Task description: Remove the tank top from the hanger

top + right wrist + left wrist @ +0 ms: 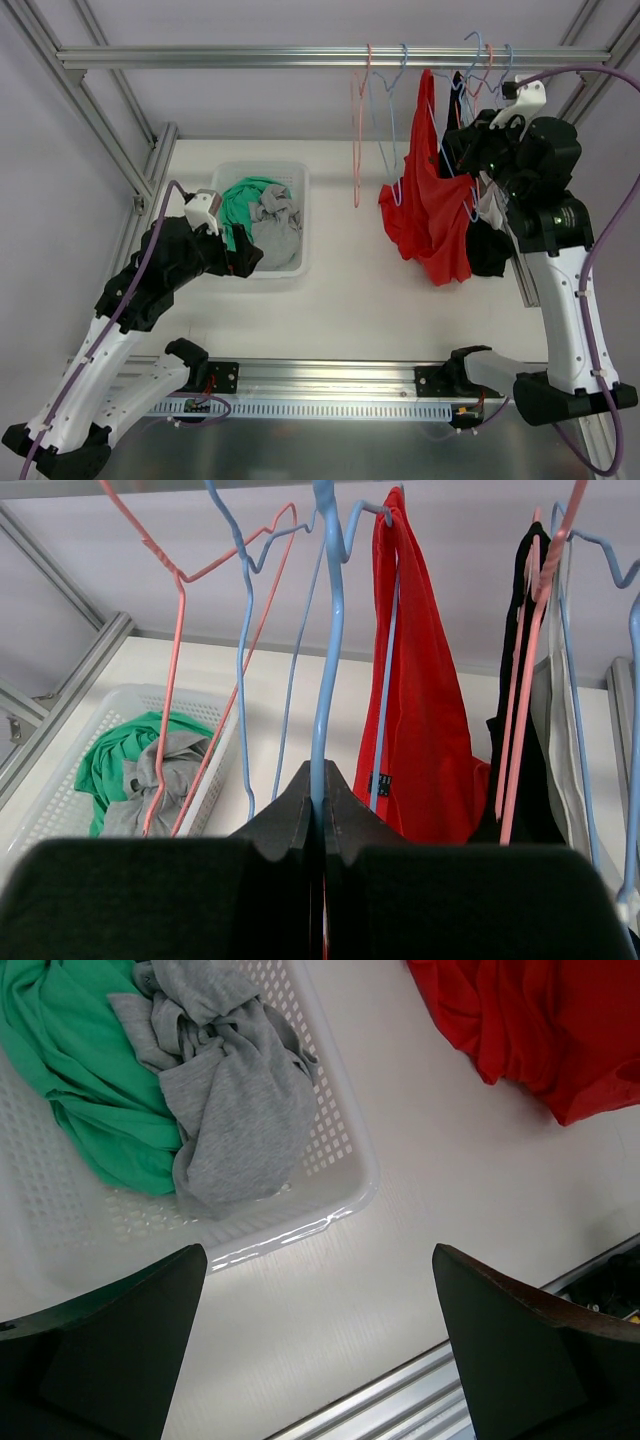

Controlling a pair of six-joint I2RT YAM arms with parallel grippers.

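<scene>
The right gripper [320,825] pinches a blue hanger [322,680] tight, the left gripper [315,1290] gapes wide with nothing in it near the basket [340,1210], and the red tank top [415,680] hangs just beside on the rail [250,57], so a hard pull might tangle the pink hanger [181,630].

The left arm [150,285] is stretching forward well above the surface, and the left pincer [318,1255] is holding its fingers wide apart. The right arm [562,280] is standing raised, and the right pincer [318,785] is pinching the blue hanger [326,680].

Nothing legible — the black tag [378,783] on the red tank top [425,680] is unreadable.
</scene>
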